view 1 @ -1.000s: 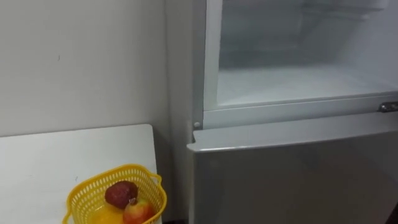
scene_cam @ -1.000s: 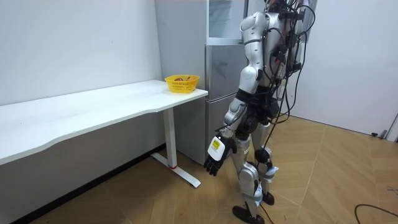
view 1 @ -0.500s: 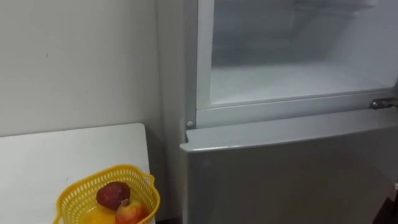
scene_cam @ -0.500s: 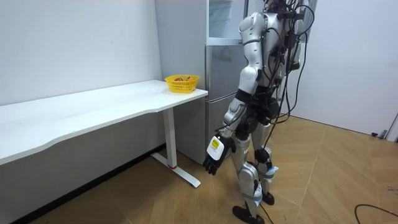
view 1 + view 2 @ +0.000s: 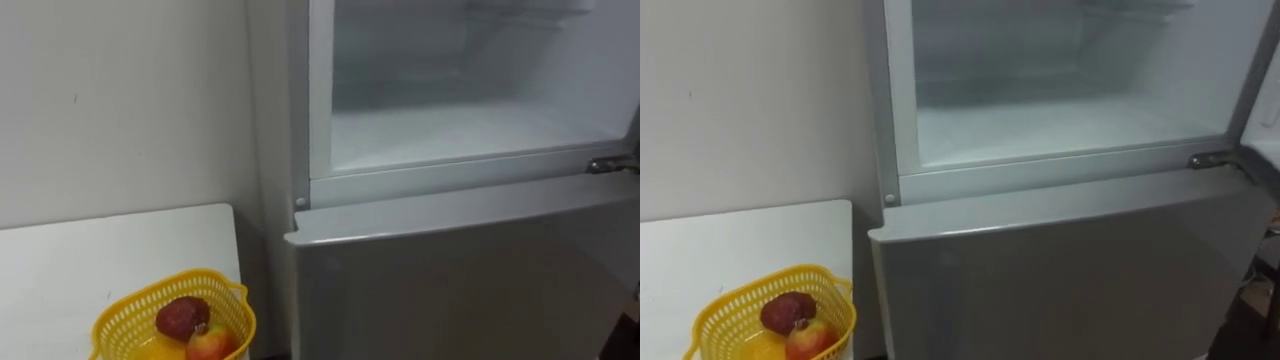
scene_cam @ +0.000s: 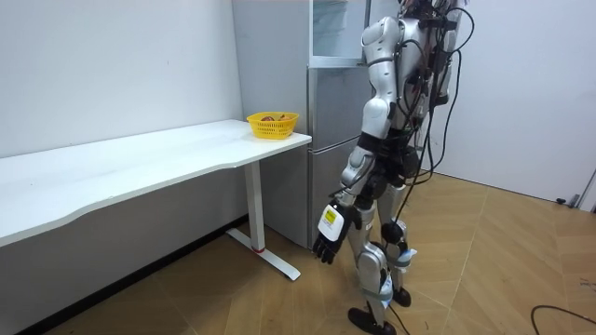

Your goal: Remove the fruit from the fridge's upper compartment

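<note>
My robot faces the open upper fridge [image 5: 470, 130], shelf bare; fruit [image 5: 182, 316] sits in the yellow basket [image 5: 125, 312] on the table [image 5: 120, 245]. Left hand [image 6: 328, 244] hangs slack, empty. Retrieval looks done; closing is left.

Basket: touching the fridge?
Apart. The right eye view shows a dark gap between the basket rim and the fridge door.

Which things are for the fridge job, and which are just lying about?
For the job: fridge, its open upper part; right hand, raised open; maybe the basket of fruit.
Just lying about: table.
</note>
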